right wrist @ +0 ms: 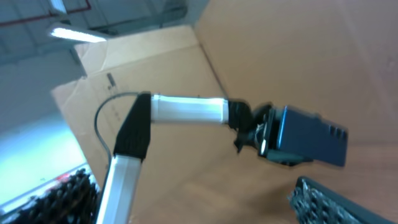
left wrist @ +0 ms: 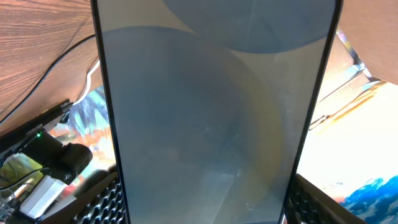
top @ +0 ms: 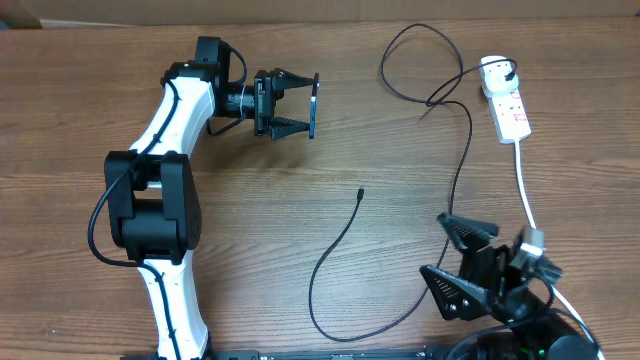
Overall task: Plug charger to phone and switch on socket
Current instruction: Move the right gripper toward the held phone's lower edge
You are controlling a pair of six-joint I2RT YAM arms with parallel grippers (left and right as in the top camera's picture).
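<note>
- Left gripper [top: 312, 105] at far centre-left is clamped on the slim black-rimmed smartphone with a pale blue-grey screen [left wrist: 211, 112]. In the left wrist view the screen fills the frame, with a ribbed black finger pad [left wrist: 107, 200] on each long edge.
- From overhead the phone shows edge-on as a thin strip across the fingertips. It looks lifted off the brown wooden table [top: 250, 210], though I can't tell for sure.
- Right gripper [top: 452, 258] at near right is spread wide and holds nothing.
- The long thin black charger cable [top: 330, 255] lies loose. Its small connector tip [top: 359, 192] rests mid-table, free, well apart from both grippers and the phone.
- The cable's other end runs far right to the small white extension strip with red markings [top: 508, 105], where the black plug [top: 497, 68] looks seated.
- Switch position is too small to read.
- Step in hand, as I judge it: phone is presented, connector not yet picked up.
- The next move calls for the right gripper to reach left to the tip, pinch just behind it, line it up with the phone's port and push in. The socket switch comes after that.
</note>
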